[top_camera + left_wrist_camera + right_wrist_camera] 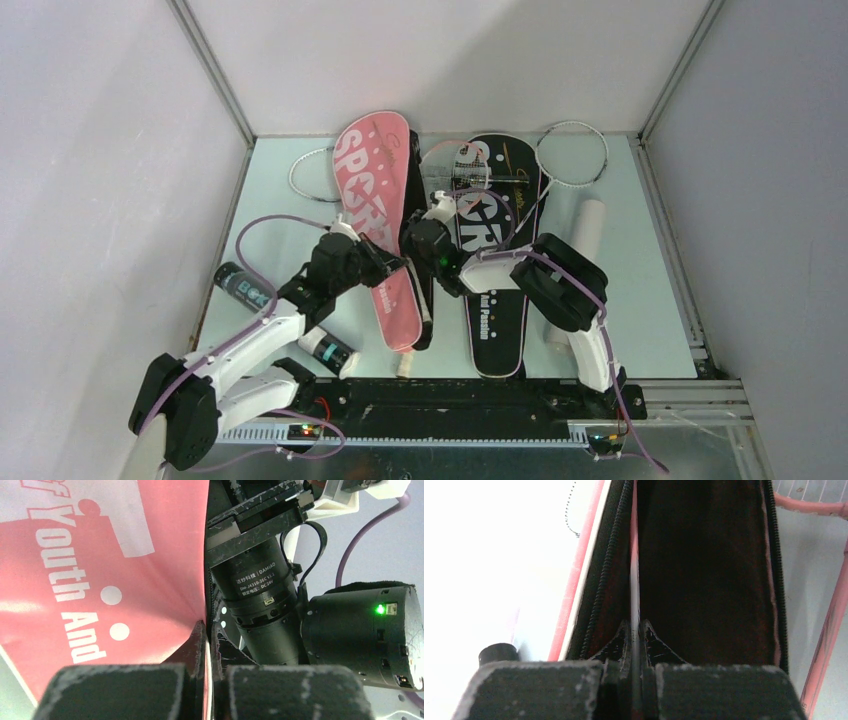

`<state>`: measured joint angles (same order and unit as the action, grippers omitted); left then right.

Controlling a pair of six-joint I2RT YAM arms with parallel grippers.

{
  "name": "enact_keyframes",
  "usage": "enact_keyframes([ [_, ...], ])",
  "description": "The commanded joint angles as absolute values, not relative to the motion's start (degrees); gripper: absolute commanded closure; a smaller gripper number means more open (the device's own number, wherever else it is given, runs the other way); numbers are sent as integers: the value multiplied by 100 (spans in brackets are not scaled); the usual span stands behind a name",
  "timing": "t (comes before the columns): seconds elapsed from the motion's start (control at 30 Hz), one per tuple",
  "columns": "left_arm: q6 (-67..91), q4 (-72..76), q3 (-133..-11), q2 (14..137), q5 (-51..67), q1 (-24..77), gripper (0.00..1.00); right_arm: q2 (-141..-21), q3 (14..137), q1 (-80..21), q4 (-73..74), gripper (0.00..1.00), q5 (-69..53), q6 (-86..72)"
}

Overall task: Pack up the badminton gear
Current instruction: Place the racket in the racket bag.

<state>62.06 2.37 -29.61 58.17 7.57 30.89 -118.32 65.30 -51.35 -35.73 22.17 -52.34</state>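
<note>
The pink "SPORT" cover [372,200] lies mid-table, beside the black cover [495,270]. My left gripper [388,266] is shut on the pink cover's right edge; in the left wrist view the pink sheet [100,570] runs between the fingertips of that gripper [209,630]. My right gripper [432,208] is shut on the thin shaft of a racket inside the same cover, whose dark lining [704,570] and zipper show around the closed gripper [635,627]. A pink racket frame [831,620] lies to the right. White racket heads [575,155] [310,175] sit at the back.
Two black shuttle tubes [240,285] [328,350] lie at the left by my left arm. A white tube [590,225] lies at the right, behind my right arm's elbow [560,285]. The two wrists are close together over the covers. Walls enclose the table.
</note>
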Motion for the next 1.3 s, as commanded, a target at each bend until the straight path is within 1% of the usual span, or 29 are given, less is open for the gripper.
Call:
enact_keyframes([
  [0.0, 6536, 834, -2950, 5579, 1293, 3204, 100, -11898, 6636, -5182, -4477, 100, 3201, -5086],
  [0.07, 6580, 930, -2873, 5596, 1257, 3200, 100, -11896, 6636, -5187, -4459, 97, 3171, -5122],
  [0.13, 6593, 959, -2802, 5648, 1198, 3188, 100, -11811, 6636, -5187, -4401, 87, 3083, -5040],
  [0.2, 6642, 1056, -2699, 5710, 1168, 3148, 100, -11642, 6636, -5196, -4127, 69, 2997, -4925],
  [0.23, 6665, 1165, -2668, 5738, 1164, 3134, 100, -11582, 6642, -5191, -3912, 64, 2944, -4841],
  [0.27, 6700, 1211, -2598, 5778, 1161, 3102, 100, -11447, 6639, -5167, -3798, 55, 2773, -4820],
  [0.3, 6725, 1311, -2569, 5798, 1161, 3085, 100, -11379, 6601, -5150, -3637, 52, 2524, -4760],
  [0.33, 6744, 1381, -2512, 5835, 1180, 3054, 100, -11232, 6566, -5104, -3598, 46, 2409, -4727],
  [0.4, 6754, 1616, -2496, 5870, 1200, 3034, 100, -11023, 6457, -5041, -3274, 42, 2108, -4642],
  [0.5, 6539, 1337, -2601, 5873, 1007, 3016, 100, -10747, 6340, -4845, -2875, 39, 1488, -4613],
  [0.63, 6308, 1129, -2583, 5834, 891, 2861, 100, -10110, 6077, -4588, -2268, 43, 1106, -4462],
  [0.73, 6207, 1091, -2542, 5847, 874, 2784, 100, -9985, 6063, -4384, -1816, 48, 873, -4481],
  [0.8, 6134, 1068, -2529, 5853, 874, 2744, 100, -10027, 6063, -4217, -1725, 50, 654, -4606],
  [0.93, 5946, 959, -2531, 5845, 851, 2726, 100, -10254, 6059, -3956, -1664, 51, 397, -4882],
  [1.1, 5785, 834, -2475, 5788, 844, 2716, 100, -10666, 6325, -3781, -1372, 44, 345, -5108],
  [1.27, 5731, 782, -2364, 5669, 796, 2703, 100, -11208, 6497, -3696, -1442, 44, 118, -5397],
])
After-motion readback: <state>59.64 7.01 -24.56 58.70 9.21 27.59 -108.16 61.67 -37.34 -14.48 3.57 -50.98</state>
